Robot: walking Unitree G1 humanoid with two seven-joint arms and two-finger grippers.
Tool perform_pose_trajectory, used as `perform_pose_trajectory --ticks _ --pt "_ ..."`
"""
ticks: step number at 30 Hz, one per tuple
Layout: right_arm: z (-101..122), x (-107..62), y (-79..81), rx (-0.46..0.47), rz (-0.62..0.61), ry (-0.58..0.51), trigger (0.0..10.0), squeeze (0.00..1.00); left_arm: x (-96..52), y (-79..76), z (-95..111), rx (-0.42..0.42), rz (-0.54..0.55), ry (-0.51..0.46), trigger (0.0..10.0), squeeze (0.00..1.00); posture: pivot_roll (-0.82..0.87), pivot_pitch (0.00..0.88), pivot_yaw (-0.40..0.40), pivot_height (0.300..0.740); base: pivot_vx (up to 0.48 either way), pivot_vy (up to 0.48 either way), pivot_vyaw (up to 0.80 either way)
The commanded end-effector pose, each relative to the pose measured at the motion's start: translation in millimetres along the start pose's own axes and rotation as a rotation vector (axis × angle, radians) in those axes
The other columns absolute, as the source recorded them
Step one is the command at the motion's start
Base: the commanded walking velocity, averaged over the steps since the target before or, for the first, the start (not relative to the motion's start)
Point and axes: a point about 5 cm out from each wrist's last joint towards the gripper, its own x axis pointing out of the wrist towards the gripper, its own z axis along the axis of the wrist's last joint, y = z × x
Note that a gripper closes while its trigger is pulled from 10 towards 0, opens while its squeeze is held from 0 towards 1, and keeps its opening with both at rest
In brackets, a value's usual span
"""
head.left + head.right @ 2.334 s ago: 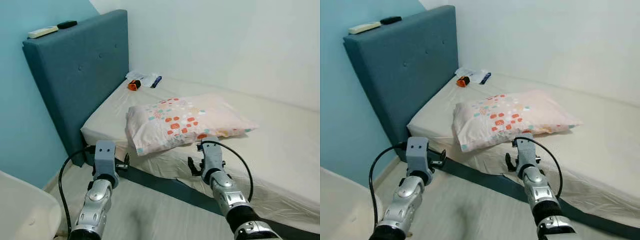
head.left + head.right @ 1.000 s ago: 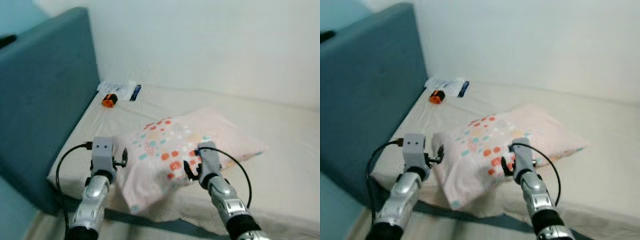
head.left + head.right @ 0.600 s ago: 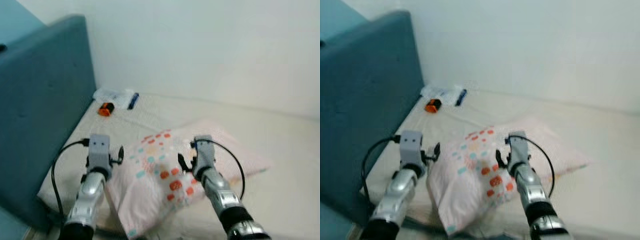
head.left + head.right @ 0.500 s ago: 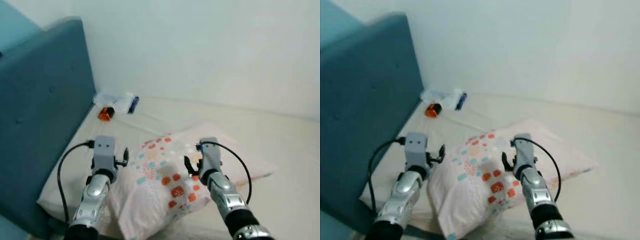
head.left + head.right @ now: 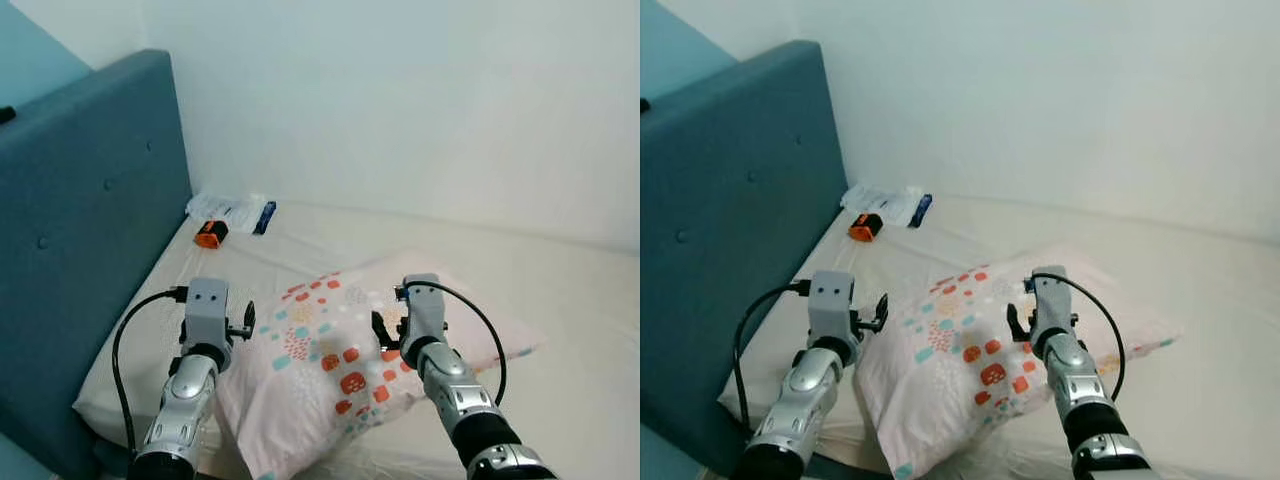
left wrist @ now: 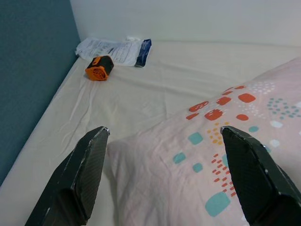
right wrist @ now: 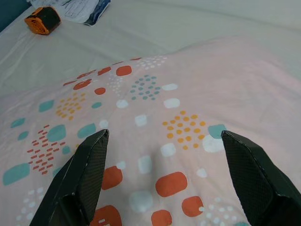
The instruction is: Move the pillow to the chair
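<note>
Pink spotted pillow (image 5: pixel 360 350) on bed (image 5: pixel 560 330) near the blue headboard (image 5: pixel 80 230), left gripper (image 6: pixel 164 176) jaws open at pillow's left corner, right gripper (image 7: pixel 162 181) jaws open above pillow's middle, orange gadget (image 5: pixel 209 234) and packet (image 5: pixel 235 210) far left.

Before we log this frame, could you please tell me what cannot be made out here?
- Print on the white packet by the headboard: too small to read in the eye views.
- Near corner of the pillow: cut off by the bottom edge.
- Orange object: too small to identify.
- The chair: out of frame.
</note>
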Motion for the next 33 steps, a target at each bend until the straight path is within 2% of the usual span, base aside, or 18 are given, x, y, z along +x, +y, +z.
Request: perform_pose_trajectory --ticks 1,14,19,28,33 --pt "0 -0.1 -2.2 -0.004 -0.007 -0.001 10.0 0.00 1.8 -1.3 0 0.027 -0.018 0.002 10.0 0.00 0.03 0.000 -0.087 0.729 0.000 0.000 0.00" --pt "3 2.8 -2.6 0.051 -0.016 0.002 10.0 0.00 6.3 -6.2 1 0.035 -0.082 0.018 10.0 0.00 0.02 0.000 -0.045 0.729 0.000 0.000 0.00" --pt "-2 1.3 -9.9 0.102 -0.050 0.022 10.0 0.00 13.0 -8.5 6 0.029 -0.066 0.021 10.0 0.00 0.03 0.000 -0.050 0.729 0.000 0.000 0.00" --pt "-5 0.9 -5.9 0.096 -0.036 0.034 10.0 0.00 7.3 -11.3 -3 0.047 -0.094 0.053 10.0 0.00 0.04 0.000 -0.046 0.729 0.000 0.000 0.00" --pt "-10 0.2 -1.2 0.117 -0.034 0.043 10.0 0.00 4.7 -5.9 -7 0.044 -0.089 0.075 10.0 0.00 0.05 0.000 -0.048 0.729 0.000 0.000 0.00"
